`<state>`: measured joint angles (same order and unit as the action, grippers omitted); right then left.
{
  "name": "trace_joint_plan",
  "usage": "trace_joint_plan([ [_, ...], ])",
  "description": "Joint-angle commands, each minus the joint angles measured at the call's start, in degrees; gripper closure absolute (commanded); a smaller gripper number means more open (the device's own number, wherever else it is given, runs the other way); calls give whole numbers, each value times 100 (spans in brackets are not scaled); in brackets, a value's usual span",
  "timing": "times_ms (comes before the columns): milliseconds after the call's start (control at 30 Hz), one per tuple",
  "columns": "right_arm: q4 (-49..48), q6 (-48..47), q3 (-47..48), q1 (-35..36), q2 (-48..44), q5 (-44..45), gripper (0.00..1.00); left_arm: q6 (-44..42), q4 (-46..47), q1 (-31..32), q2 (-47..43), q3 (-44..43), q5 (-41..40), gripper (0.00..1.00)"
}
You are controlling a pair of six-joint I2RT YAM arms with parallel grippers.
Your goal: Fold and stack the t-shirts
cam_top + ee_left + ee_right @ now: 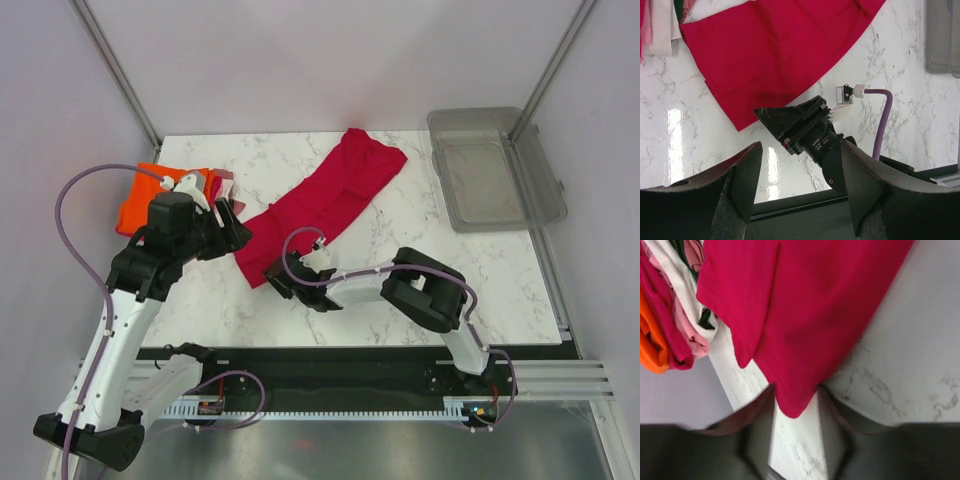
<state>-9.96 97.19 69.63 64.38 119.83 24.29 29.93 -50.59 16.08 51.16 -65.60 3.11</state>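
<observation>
2 grippers met the crimson t-shirt [330, 195]: right gripper [795, 397] straddled its near corner, jaws half-apart, likely to pinch it for folding; left gripper [801, 155] hovered wide, empty.

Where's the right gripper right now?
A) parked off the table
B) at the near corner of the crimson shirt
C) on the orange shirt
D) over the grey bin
B: in the right wrist view the fingers of the right gripper stand apart on either side of a corner of the crimson shirt, and the overhead view puts it at the shirt's end nearest the arms.
</observation>
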Motion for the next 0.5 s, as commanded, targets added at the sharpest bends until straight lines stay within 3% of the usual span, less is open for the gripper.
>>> trace_joint_plan([
  [0,169,231,165,-22,382,321,60,-225,-153,-34,-167,-277,-30,28],
  [67,187,-48,253,-74,453,173,73,-225,-179,-43,-176,-278,-56,28],
  [100,213,-173,305,-92,436,103,86,-233,-179,-43,-167,-269,-74,28],
  [200,424,-707,45,-101,34,75,100,-269,-179,-43,-124,-207,-48,28],
  [467,687,-1878,-2364,-197,-2172,-179,100,-76,329,-17,-246,925,857,28],
])
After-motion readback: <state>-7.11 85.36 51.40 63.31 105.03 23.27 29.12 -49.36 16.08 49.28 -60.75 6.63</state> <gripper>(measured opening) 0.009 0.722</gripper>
